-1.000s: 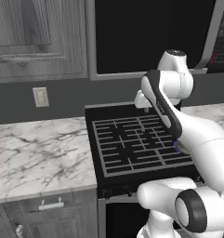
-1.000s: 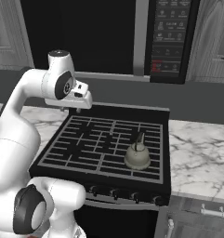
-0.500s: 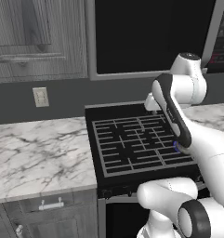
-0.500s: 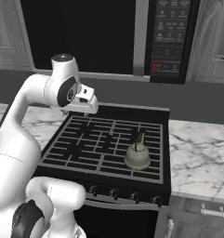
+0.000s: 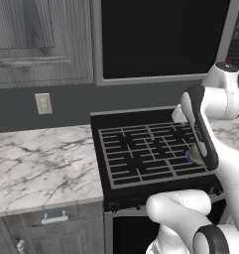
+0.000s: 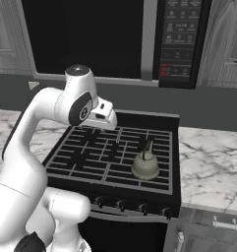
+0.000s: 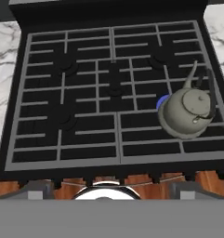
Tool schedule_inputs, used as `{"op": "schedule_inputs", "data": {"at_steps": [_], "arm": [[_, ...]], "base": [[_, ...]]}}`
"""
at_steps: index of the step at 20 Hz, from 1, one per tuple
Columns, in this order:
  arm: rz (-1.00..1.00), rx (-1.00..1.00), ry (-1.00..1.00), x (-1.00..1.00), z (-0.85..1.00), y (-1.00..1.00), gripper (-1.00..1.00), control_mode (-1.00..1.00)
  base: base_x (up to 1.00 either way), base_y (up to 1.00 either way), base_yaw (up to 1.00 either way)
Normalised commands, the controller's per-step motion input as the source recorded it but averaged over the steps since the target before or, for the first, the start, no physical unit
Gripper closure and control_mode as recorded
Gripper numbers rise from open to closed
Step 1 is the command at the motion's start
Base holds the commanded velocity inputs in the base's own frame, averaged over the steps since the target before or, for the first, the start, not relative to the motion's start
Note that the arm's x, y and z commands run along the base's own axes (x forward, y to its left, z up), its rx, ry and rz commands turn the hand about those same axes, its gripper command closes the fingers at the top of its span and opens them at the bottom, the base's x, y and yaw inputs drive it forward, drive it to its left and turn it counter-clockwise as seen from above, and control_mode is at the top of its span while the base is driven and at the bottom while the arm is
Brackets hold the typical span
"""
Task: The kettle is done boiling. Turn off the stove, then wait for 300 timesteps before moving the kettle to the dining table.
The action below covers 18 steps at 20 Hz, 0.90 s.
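The kettle (image 7: 187,113) is seen standing upright on the front right burner of the stove (image 7: 85,116), its spout pointing toward the back and its dark handle arched over the lid. A small blue flame (image 7: 162,100) is visible at the kettle's left edge, under its base. From the right base view the kettle (image 6: 145,165) is placed on the grate (image 6: 110,157) near the front right corner, above the row of knobs (image 6: 132,206) along the stove's front. The gripper (image 6: 116,133) is held high above the middle of the grate, well apart from the kettle; its fingers are spread wide and nothing is held between them. Marble counter (image 5: 36,163) is seen on the left of the stove and more of it (image 6: 211,162) on the right. A microwave panel (image 6: 178,42) is mounted above the stove.
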Motion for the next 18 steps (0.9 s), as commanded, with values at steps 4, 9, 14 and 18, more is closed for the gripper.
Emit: {"op": "schedule_inputs", "data": {"at_steps": [4,9,14,18], "arm": [[-0.06,0.0,-0.08,-0.33,-0.11,-0.53,-1.0,-1.0],[-0.05,0.0,-0.13,-0.34,-0.2,-0.54,-1.0,-1.0],[-0.02,0.0,-0.19,-0.31,-0.32,-0.58,-1.0,-1.0],[0.0,0.0,-0.21,-0.25,-0.39,-0.56,-1.0,-1.0]], "base": [[0.0,0.0,0.0],[0.0,0.0,0.0],[0.0,0.0,0.0],[0.0,0.0,0.0]]}}
